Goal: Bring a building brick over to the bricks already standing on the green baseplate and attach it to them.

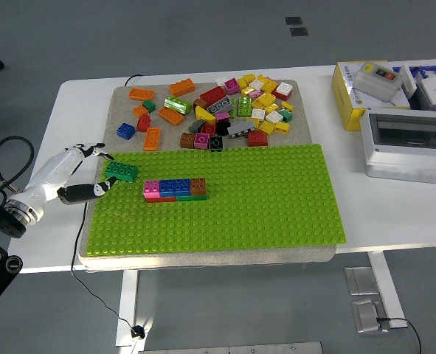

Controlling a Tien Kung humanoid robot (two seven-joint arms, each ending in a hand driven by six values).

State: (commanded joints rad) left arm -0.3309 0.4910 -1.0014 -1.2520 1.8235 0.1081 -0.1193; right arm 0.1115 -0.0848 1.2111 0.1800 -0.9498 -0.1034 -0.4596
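Note:
A large green baseplate point(277, 199) lies on a grey mat. On its left part stands a row of joined bricks point(176, 189): pink, blue and brown on top, red and green below. A dark green brick point(121, 172) sits on the baseplate's left edge, apart from the row. My left hand point(92, 173) is just left of the green brick, fingers spread and holding nothing; its thumb point(92, 191) points toward the brick from below. The right hand is not in view.
A pile of loose bricks point(232, 110) in many colours lies on the mat behind the baseplate. A yellow box point(350, 99) with a grey switch unit and a white and grey enclosure point(409, 144) stand at the right.

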